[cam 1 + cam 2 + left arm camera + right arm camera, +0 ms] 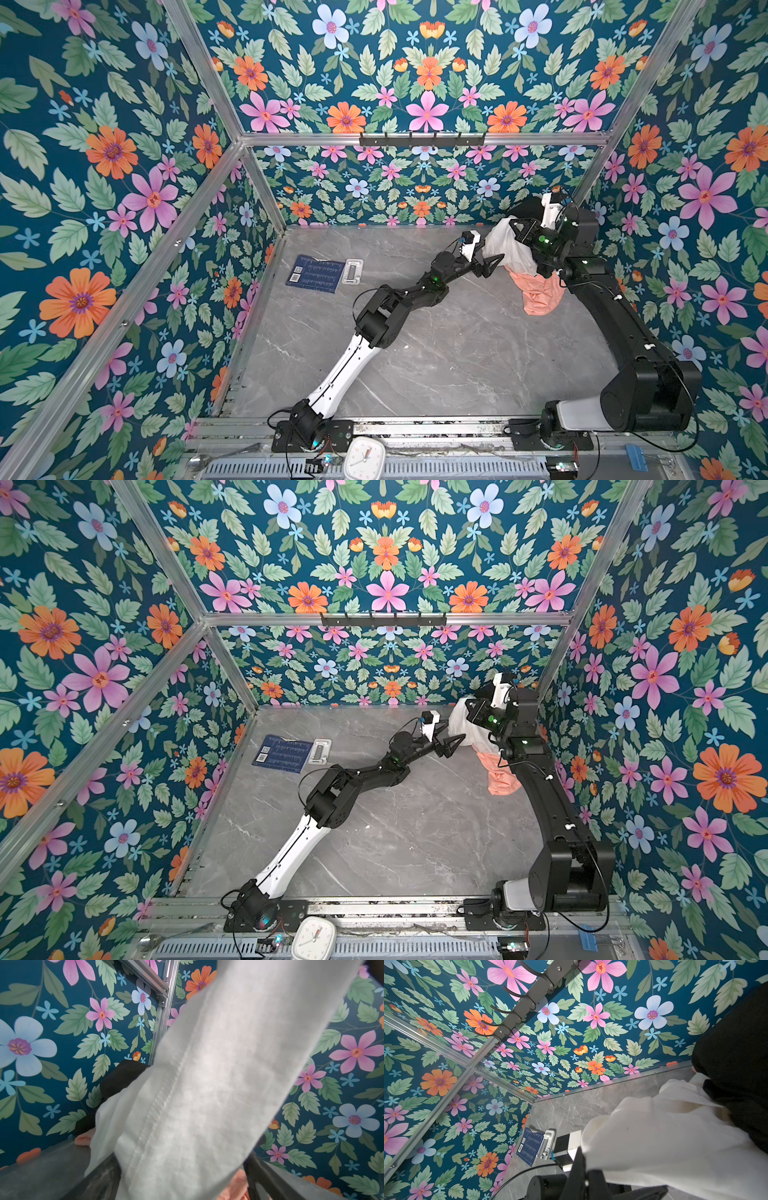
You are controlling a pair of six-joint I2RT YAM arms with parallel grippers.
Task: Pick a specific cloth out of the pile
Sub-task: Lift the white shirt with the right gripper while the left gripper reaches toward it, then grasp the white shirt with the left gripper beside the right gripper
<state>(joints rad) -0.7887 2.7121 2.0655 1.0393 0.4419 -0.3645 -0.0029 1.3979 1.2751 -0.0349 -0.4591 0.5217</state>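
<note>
Holding the cloth (500,246) up to part it from the pile (540,296), the right gripper (515,228) is clenched; left gripper (494,266) released, straddling it.

Pile (540,293) in the table's (436,357) far right corner, cloth (509,245) uppermost; card (314,273) just left of bracket (352,271), toward the far left edge.

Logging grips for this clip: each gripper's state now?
Left gripper: open, white cloth between its jaws.
Right gripper: closed, holding the white cloth.

Both top views high, looking down, wrist views close, seemingly upward, sharing the cloth (207,1084)
</note>
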